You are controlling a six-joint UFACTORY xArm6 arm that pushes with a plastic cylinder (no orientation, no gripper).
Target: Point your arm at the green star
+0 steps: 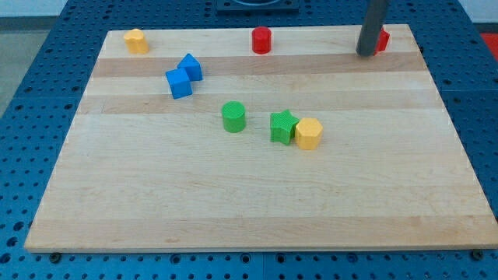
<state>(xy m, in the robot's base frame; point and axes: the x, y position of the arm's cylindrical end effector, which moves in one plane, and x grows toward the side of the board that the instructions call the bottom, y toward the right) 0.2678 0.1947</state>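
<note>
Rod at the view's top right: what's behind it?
A red block sits behind my tip; only its right edge shows, so its shape can't be told. The green star lies far off, mid-board.

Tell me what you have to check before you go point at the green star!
1. Green star in sight: ok, mid-board.
2. My tip in sight: ok, at the view's top right, next to a red block.
3. Tip near the star: not ok, far from it.
4. Straight path to the star free of blocks: ok.
5. Star standing alone: not ok, a yellow block touches its right side.
6. Green cylinder apart from the star: ok, sits to its left.
</note>
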